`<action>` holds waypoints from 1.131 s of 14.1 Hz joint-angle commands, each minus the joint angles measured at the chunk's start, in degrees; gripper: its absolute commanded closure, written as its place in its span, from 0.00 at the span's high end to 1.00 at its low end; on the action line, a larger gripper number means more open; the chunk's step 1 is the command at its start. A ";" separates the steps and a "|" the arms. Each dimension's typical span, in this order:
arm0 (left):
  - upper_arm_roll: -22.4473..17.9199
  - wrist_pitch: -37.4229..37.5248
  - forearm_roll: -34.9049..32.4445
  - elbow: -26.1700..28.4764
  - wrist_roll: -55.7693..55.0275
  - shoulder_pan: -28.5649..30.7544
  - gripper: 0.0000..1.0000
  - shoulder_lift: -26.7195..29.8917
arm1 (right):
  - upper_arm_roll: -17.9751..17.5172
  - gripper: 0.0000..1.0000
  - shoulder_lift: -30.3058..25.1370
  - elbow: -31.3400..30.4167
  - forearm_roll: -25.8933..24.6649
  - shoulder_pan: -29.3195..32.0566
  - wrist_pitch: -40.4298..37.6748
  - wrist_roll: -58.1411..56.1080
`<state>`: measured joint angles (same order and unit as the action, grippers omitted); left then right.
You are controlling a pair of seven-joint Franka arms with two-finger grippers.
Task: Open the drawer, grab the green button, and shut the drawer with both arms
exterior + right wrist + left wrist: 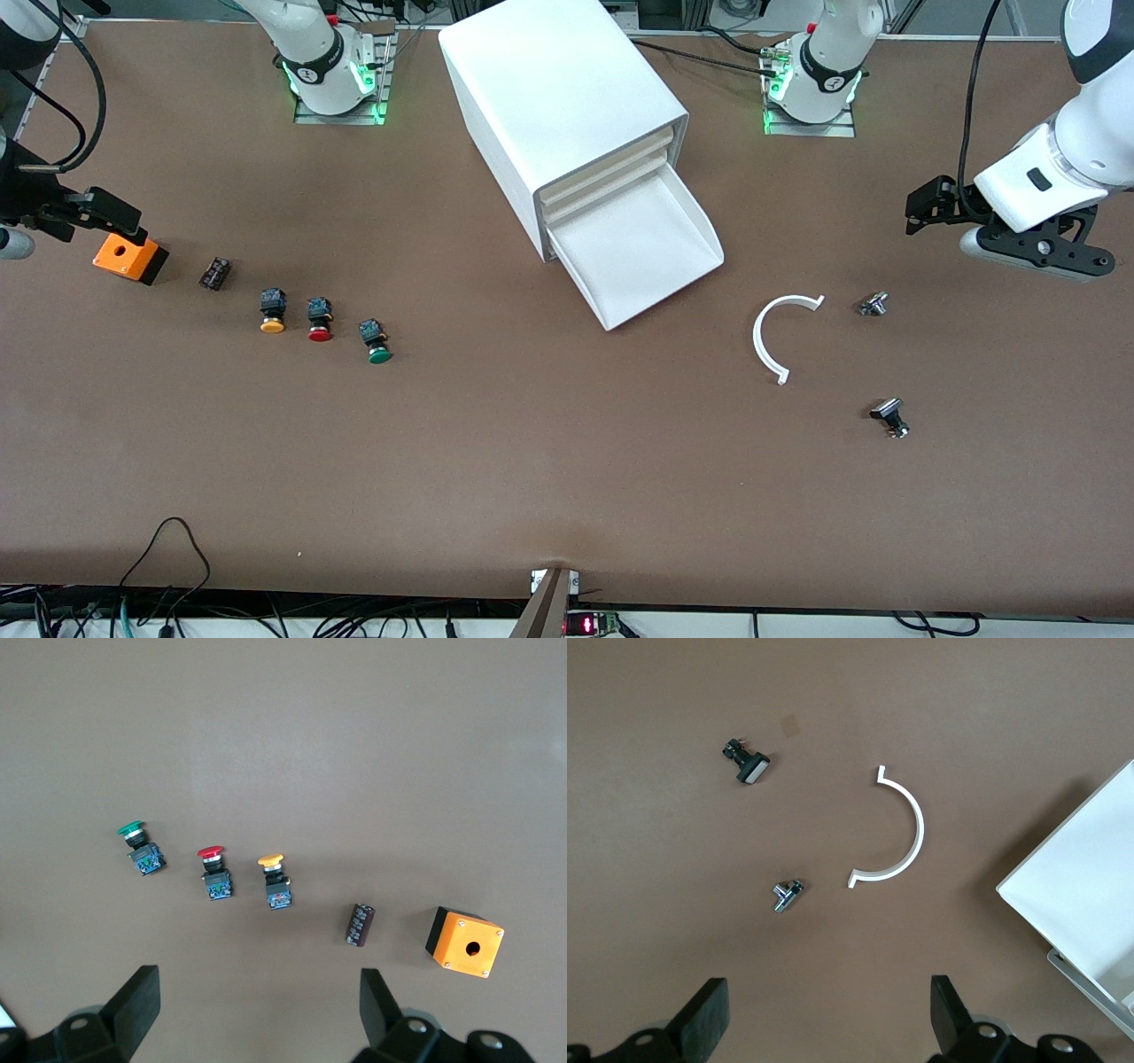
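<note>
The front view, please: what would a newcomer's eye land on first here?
The big white box cabinet mid-table, with its lowest drawer, a wide shallow white tray, pulled out. Next, three small push buttons in a row toward the right arm's end: orange-capped, red-capped and green-capped. The open left gripper and open right gripper hang over the table ends.

Cut off by the front view's edge: both arms, upper links out of frame, and part of the right gripper (106,217), part of it overlapping the orange box (129,257). Cropped in the left wrist view: the drawer (1076,895), only one corner showing. Too small to identify: two metal parts (873,305) (890,416) near the white curved strip (780,335). Inner corner of the drawer hidden under the cabinet (558,97).
</note>
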<state>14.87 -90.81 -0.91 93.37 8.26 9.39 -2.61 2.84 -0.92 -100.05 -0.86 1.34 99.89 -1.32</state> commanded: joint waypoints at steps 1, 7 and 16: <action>-0.11 0.98 0.29 -0.11 0.71 0.19 1.00 0.67 | -0.03 1.00 -0.84 -0.32 -0.11 0.07 -0.40 -0.87; -0.19 0.81 0.20 -0.20 0.71 0.19 1.00 0.59 | -0.03 1.00 -0.67 0.21 0.24 0.07 -0.48 -0.87; -0.46 0.81 0.29 -0.20 0.62 0.27 1.00 -0.20 | -0.03 1.00 -0.49 0.21 0.51 0.07 0.04 -0.61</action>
<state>14.74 -90.74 -0.91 93.37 8.26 9.41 -2.63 2.84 -1.13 -100.01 -0.85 1.34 99.93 -1.33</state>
